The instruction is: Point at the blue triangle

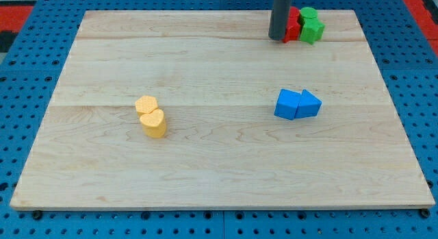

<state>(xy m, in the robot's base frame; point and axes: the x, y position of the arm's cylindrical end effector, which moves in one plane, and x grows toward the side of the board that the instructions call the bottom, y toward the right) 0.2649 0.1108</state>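
Note:
The blue triangle [309, 103] lies right of the board's middle, touching a blue cube-like block [287, 104] on its left. My tip [276, 38] is near the view's top, well above the blue pair and apart from them. It stands just left of a red block [292, 25] at the board's top edge.
Two green blocks [311, 24] sit right of the red block at the top. A yellow hexagon [146, 105] and a yellow heart-like block [154, 122] touch each other left of the middle. The wooden board [205, 177] rests on a blue perforated surface.

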